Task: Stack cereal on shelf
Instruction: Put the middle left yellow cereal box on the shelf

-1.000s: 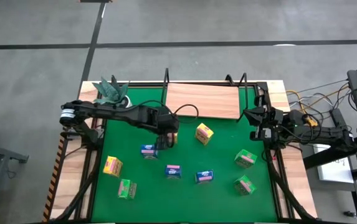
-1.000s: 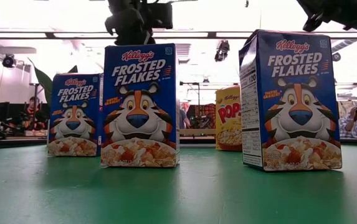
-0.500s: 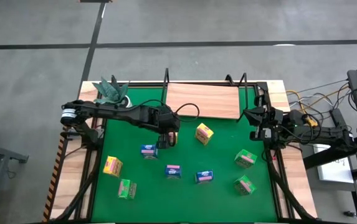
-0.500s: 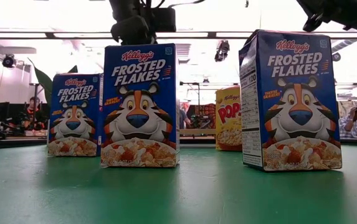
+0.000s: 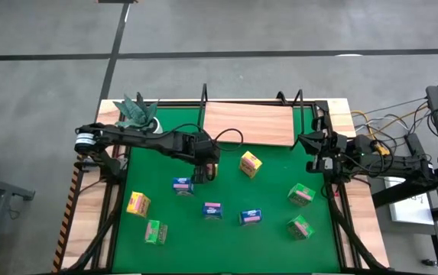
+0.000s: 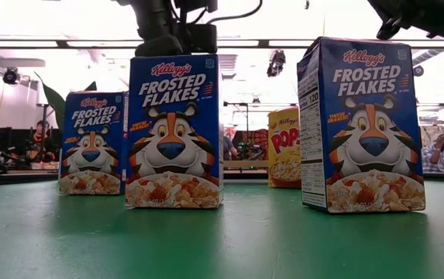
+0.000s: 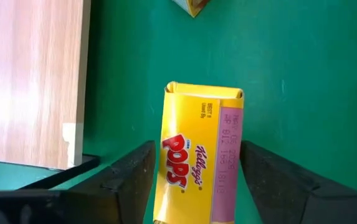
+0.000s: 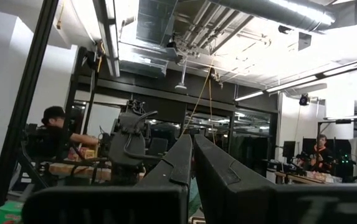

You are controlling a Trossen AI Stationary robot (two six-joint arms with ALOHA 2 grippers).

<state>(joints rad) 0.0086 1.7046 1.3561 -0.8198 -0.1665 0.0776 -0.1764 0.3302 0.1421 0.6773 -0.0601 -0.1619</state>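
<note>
A yellow cereal box (image 7: 198, 155) stands on the green mat with its printed top toward my left gripper (image 7: 197, 186). The gripper is open, with one dark finger close on each side of the box. From above, the left gripper (image 5: 206, 171) hides this box, just in front of the shelf (image 5: 249, 124), a light wooden board in a black wire frame. In the low view the left gripper (image 6: 167, 27) shows above a blue box (image 6: 173, 132). My right gripper (image 8: 192, 155) is shut and waits at the table's right edge (image 5: 310, 145), pointing up into the room. My left gripper comes from above, slanting down, its fingers (image 7: 131, 180) beside the two broad faces of the yellow box, near its top (image 7: 166, 162). I cannot tell whether they touch it. The box stands on the mat.
Other boxes stand on the mat (image 5: 280, 176): a yellow one (image 5: 251, 163) right of my left gripper, another yellow (image 5: 137, 203), three blue (image 5: 182, 185) (image 5: 212, 210) (image 5: 251, 218) and three green (image 5: 156, 231) (image 5: 300, 195) (image 5: 300, 227). A plant (image 5: 136, 112) sits at the far left corner.
My left gripper has sunk a little toward the yellow box, without turning. The boxes have stayed where they were.
</note>
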